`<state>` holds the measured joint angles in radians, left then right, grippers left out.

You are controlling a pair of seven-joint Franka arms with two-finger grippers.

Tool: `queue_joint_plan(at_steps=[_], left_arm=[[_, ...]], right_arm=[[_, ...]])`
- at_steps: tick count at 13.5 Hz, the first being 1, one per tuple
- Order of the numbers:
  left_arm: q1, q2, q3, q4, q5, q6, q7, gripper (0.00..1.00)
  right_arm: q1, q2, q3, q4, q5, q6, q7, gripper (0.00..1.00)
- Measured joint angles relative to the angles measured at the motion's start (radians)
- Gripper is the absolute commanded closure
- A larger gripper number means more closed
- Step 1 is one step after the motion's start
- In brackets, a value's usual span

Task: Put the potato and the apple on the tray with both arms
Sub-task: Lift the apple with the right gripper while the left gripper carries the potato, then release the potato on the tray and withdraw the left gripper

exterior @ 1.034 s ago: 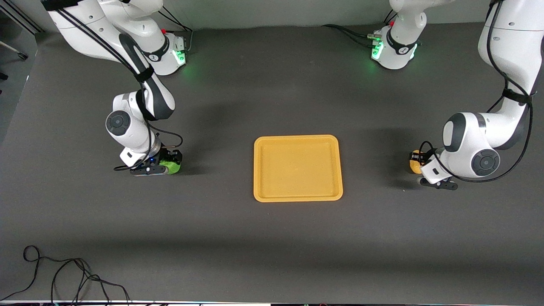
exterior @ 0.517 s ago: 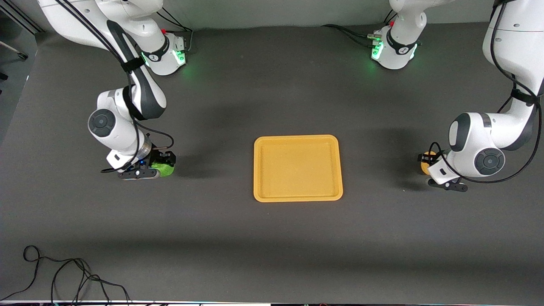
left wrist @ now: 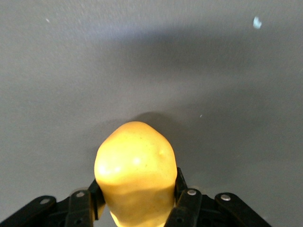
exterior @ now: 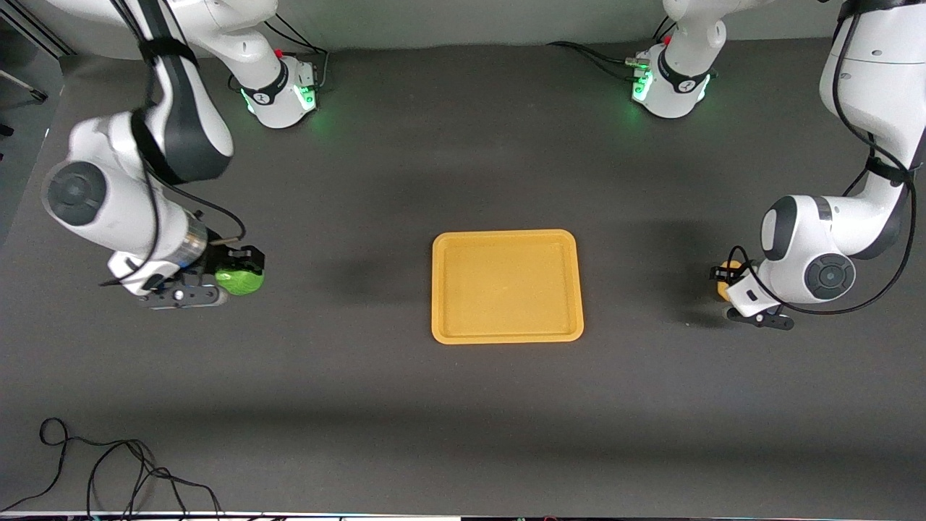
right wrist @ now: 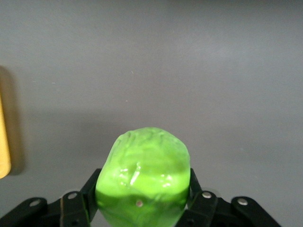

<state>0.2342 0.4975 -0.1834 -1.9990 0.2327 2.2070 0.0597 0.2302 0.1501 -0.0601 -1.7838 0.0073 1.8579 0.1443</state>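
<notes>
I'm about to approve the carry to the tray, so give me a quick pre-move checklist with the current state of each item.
1. Right gripper shut on the apple: ok.
2. Left gripper shut on the potato: ok.
3. Apple lifted off the table: ok, judging by the right wrist view.
4. Potato lifted off the table: cannot tell.
5. Tray holds nothing: ok.
6. Path from each gripper to the tray free of objects: ok.
</notes>
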Motion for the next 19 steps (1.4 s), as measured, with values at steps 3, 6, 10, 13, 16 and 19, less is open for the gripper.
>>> queue_joint_plan(at_steps=[3, 6, 10, 13, 16, 19], left_arm=[[-0.040, -0.014, -0.075, 0.047, -0.070, 0.001, -0.160, 0.76], [-0.084, -0.027, -0.226, 0.124, -0.133, -0.076, -0.363, 0.76], [-0.125, -0.022, -0.397, 0.180, -0.165, -0.106, -0.522, 0.71], [-0.194, 0.041, -0.400, 0.175, -0.167, -0.046, -0.565, 0.71], [-0.201, 0.122, -0.393, 0.176, -0.157, -0.022, -0.566, 0.27], [-0.224, 0.167, -0.361, 0.176, -0.133, 0.043, -0.571, 0.01]], right_arm=[[-0.002, -0.011, -0.009, 0.149, 0.000, -0.150, 0.000, 0.41], [-0.002, -0.011, -0.011, 0.191, 0.000, -0.184, 0.000, 0.41], [-0.002, -0.005, -0.014, 0.191, 0.005, -0.185, 0.000, 0.41], [-0.003, -0.005, -0.023, 0.191, 0.017, -0.186, 0.000, 0.41], [-0.003, -0.005, -0.025, 0.191, 0.018, -0.186, 0.000, 0.41], [-0.003, -0.005, -0.025, 0.191, 0.018, -0.186, 0.000, 0.41]])
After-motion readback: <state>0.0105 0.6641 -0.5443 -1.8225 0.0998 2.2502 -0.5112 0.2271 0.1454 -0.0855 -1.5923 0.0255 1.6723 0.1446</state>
